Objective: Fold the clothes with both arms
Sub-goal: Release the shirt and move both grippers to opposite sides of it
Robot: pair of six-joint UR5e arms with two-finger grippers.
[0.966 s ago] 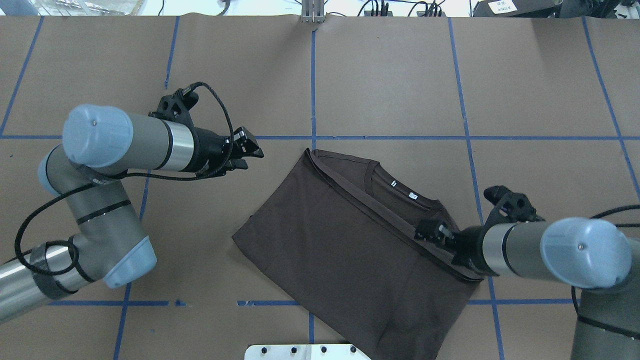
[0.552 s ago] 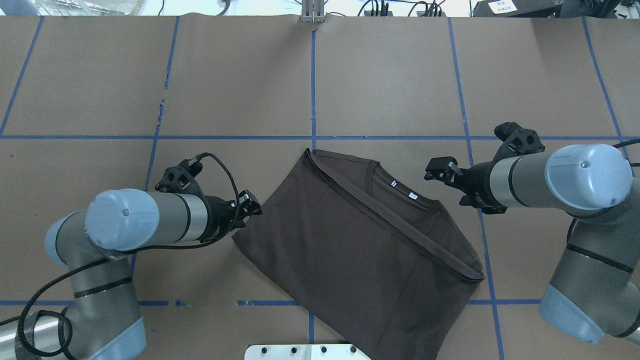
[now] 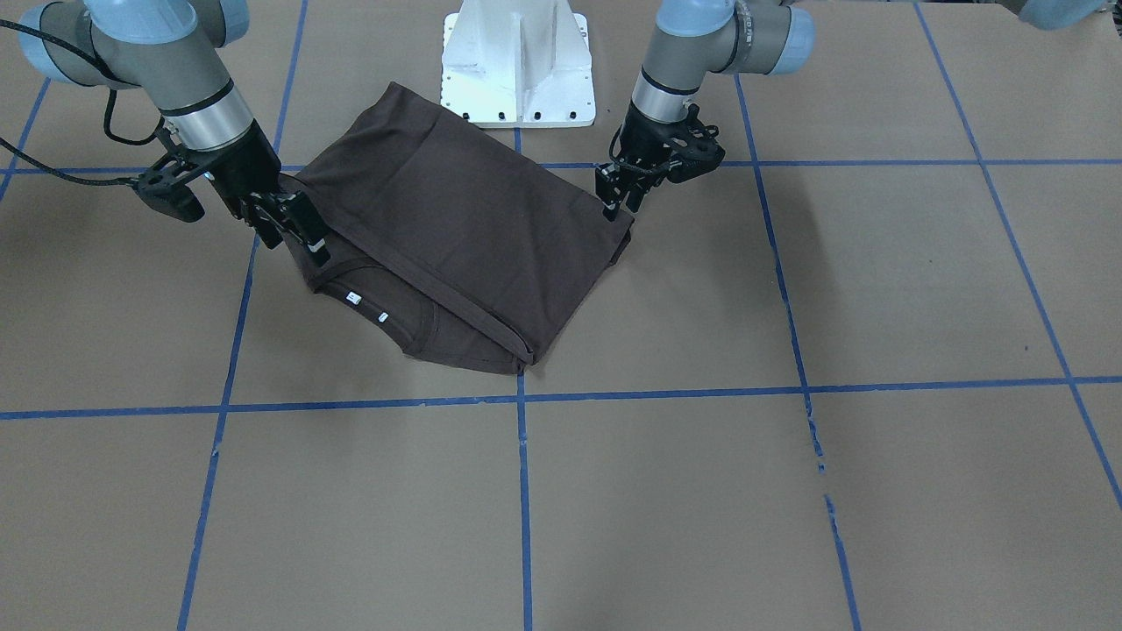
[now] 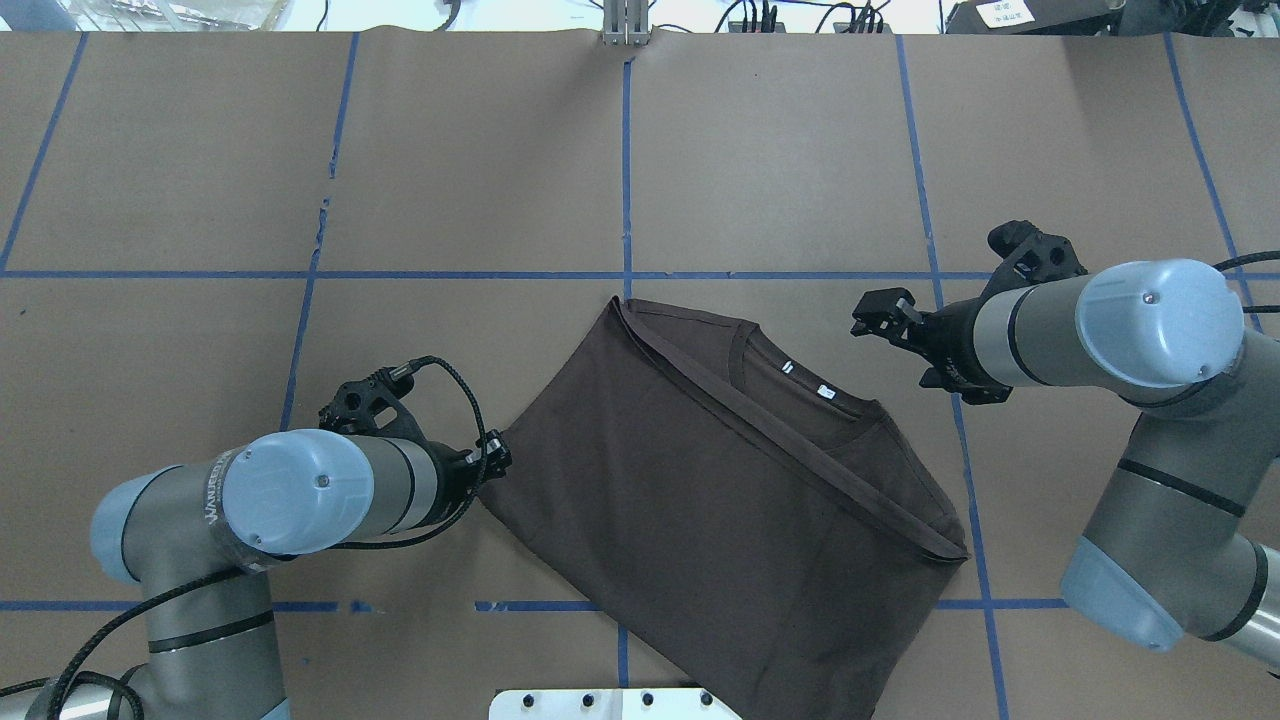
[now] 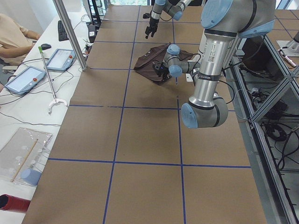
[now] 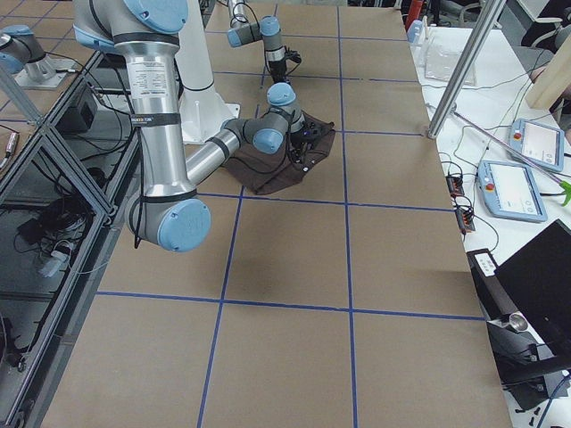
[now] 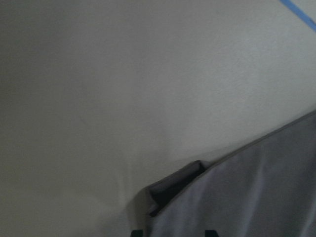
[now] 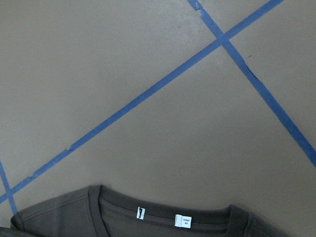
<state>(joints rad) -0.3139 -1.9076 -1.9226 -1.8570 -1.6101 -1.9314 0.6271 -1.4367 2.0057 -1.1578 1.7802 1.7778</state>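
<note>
Brown-papered table [image 4: 780, 150] was gridded with blue tape [image 4: 627, 150]. One dark brown T-shirt [image 4: 700, 500] was laid diagonally near the robot's base, its hem folded up to just below the collar. One fold was judged done and further folds left. The left gripper [image 4: 497, 458] was set low at the shirt's left corner, fingers spread and not yet pinching. The right gripper [image 4: 880, 318] was held beyond the collar, clear of cloth, apparently spread. Counted: one shirt, two neck labels [image 4: 788, 366], two grippers.

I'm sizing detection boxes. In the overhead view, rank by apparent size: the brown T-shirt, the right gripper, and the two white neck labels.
1. T-shirt, by far the largest.
2. The right gripper, much smaller.
3. The two neck labels: tiny, too alike to rank apart.
</note>
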